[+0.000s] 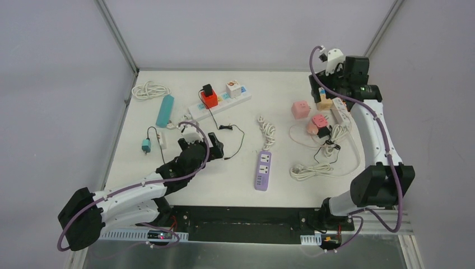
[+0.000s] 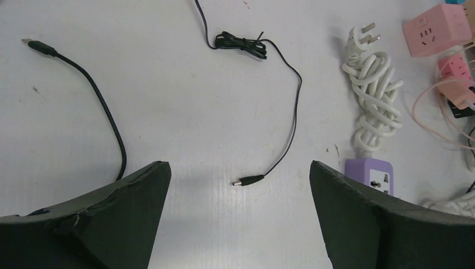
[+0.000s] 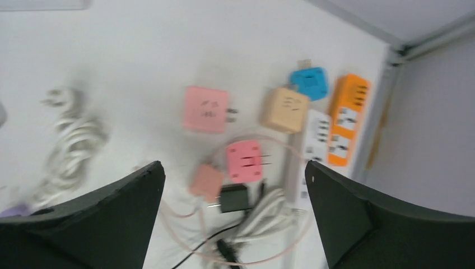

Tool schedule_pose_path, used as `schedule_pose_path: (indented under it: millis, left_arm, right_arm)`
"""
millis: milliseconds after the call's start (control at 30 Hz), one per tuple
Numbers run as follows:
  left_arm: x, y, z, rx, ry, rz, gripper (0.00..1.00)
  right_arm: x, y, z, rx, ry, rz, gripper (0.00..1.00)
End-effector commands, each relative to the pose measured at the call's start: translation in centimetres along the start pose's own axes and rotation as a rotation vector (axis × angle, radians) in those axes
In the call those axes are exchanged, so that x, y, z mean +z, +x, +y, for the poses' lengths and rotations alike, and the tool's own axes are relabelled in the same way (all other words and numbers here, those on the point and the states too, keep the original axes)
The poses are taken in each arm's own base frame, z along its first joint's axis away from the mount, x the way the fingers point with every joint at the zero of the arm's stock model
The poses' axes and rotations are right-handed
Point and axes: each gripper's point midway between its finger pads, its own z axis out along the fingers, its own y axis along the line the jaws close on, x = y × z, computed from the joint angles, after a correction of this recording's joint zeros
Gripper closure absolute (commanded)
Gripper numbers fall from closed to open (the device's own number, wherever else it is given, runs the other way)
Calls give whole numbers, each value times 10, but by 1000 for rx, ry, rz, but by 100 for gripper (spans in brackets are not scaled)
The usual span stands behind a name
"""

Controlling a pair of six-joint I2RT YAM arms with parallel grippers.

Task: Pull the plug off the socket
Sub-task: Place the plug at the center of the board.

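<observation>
Toward the back of the bench (image 1: pixel 235 179), a black plug (image 1: pixel 208 89) sits in a red socket block (image 1: pixel 210 101) on a white power strip (image 1: pixel 224 101), well apart from both sets of jaws; it shows only from above. The left jaws hang spread and empty over a thin cable's tip (image 2: pixel 246 180), with bare bench around them. The right jaws, also spread and empty, hover over the crowded far right corner, near the bench edge.

**Top view:** set high behind both arm bases, looking down over the whole bench (image 1: pixel 235 185). **Left wrist view:** close above mid-bench, facing down. **Right wrist view:** higher and blurred, above the far right corner. All three views share the pink cube socket (image 1: pixel 301 109).
</observation>
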Motion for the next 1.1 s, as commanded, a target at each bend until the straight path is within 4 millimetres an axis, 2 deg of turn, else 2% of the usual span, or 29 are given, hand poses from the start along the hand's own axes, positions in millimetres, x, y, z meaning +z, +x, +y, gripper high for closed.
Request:
schedule_pose_path:
  millis: [0, 100, 200, 367, 567, 733, 867, 1067]
  left_arm:
    - [-7, -2, -12, -124, 72, 11, 2]
    - [-11, -4, -19, -170, 106, 14, 2]
    - [-14, -7, -23, -204, 130, 11, 2]
    - [-12, -10, -17, -196, 98, -5, 2]
    - [-7, -29, -8, -115, 55, -101, 3]
    - [0, -43, -9, -63, 57, -205, 4]
    - [9, -34, -4, -44, 21, -226, 4]
    - [17, -29, -6, -37, 1, -189, 10]
  right_arm:
    - [-35, -3, 107, 187, -509, -135, 0]
    - [-53, 1, 152, 251, -751, -231, 0]
    - [-51, 5, 170, 365, -861, -238, 0]
    - [-37, 19, 174, 393, -849, -205, 0]
    - [-22, 28, 177, 414, -836, -163, 0]
    - [-10, 37, 180, 398, -800, -122, 0]
    - [9, 44, 180, 399, -702, -73, 1]
    - [33, 51, 205, 358, -611, 14, 5]
